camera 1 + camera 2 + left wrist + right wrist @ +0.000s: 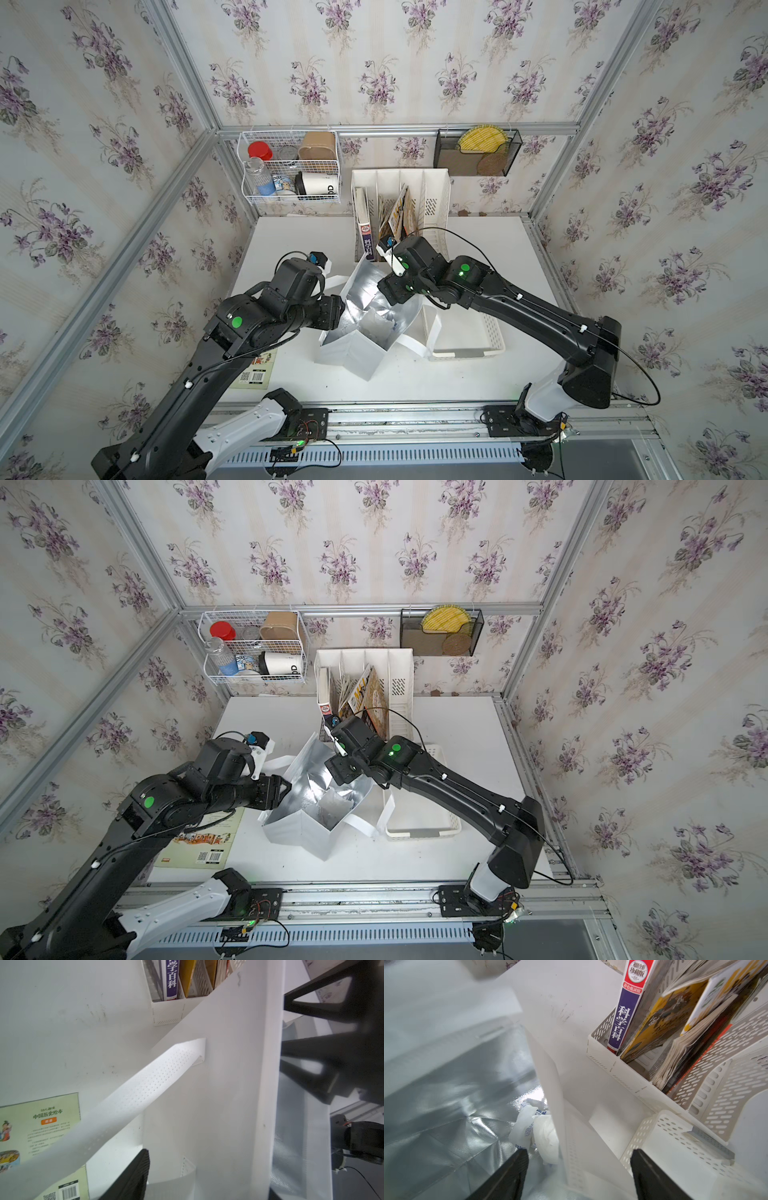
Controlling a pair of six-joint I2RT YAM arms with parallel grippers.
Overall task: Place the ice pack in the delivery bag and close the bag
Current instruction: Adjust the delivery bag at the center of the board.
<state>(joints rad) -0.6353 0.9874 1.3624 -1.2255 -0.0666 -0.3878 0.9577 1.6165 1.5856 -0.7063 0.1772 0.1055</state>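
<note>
Both left gripper (207, 1176) and right gripper (579, 1152) are closing, still parted, empty, astride the delivery bag (353, 353) walls; ice pack (529, 1126) inside, nearer the right.

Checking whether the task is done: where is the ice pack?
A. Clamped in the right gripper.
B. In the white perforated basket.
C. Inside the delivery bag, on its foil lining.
C: the ice pack lies at the bottom of the delivery bag, on the silver lining.

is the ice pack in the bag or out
In: the ice pack lies on the silver foil bottom inside the open delivery bag.
</note>
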